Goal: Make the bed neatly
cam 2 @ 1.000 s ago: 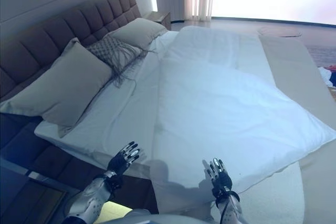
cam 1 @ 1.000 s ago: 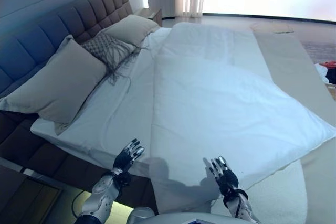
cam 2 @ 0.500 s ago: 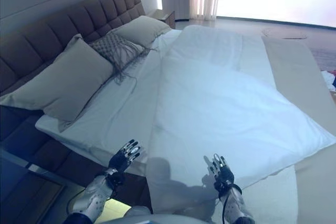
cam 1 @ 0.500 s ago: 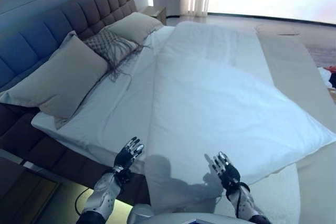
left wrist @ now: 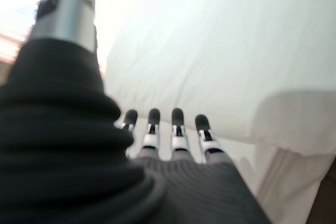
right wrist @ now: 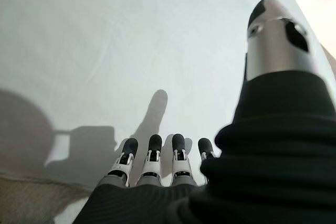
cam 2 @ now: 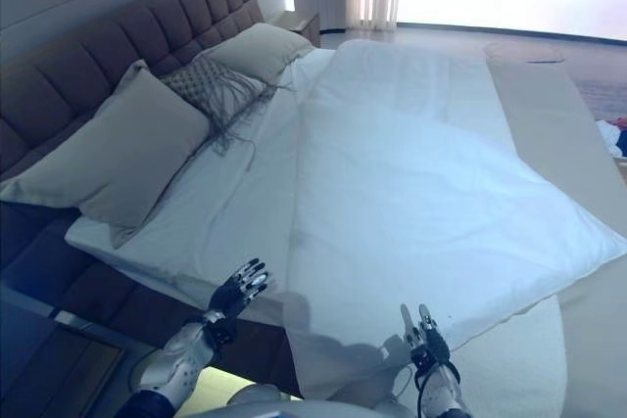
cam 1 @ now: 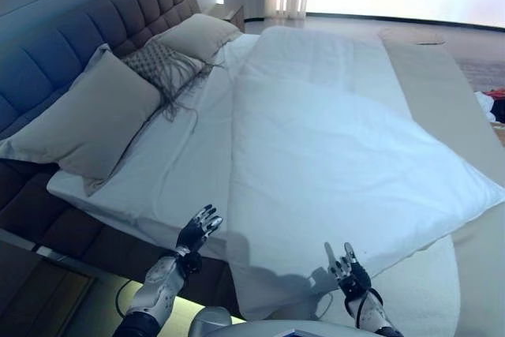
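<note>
Room: a bedroom, with a bright window along the top of the frame and a dark tufted headboard (cam 1: 95, 29) running down the upper left.
Bed: the mattress sheet (cam 1: 173, 171) lay bare in a strip on the left side, between the pillows and the duvet.
Pillows: a large grey pillow (cam 1: 87, 124) at centre left, a fringed cushion (cam 1: 162, 69) above it and a second pillow (cam 1: 197, 35) at top centre left, all leaning at the headboard.
Duvet: the white duvet (cam 1: 339, 155) filled the centre and right of the frame, its long axis running from bottom to top; its headboard-side edge lay well short of the pillows, and its near edge hung over the bedside at bottom centre.
Left hand: the left hand (cam 1: 197, 230) was at lower left, fingers spread and straight, holding nothing, just beside the duvet's near left corner.
Right hand: the right hand (cam 1: 349, 272) was at lower right, fingers straight and empty, over the near edge.
Key relation: the duvet lay ahead of both hands; the left hand looked nearer the corner that would need drawing toward the pillows.
</note>
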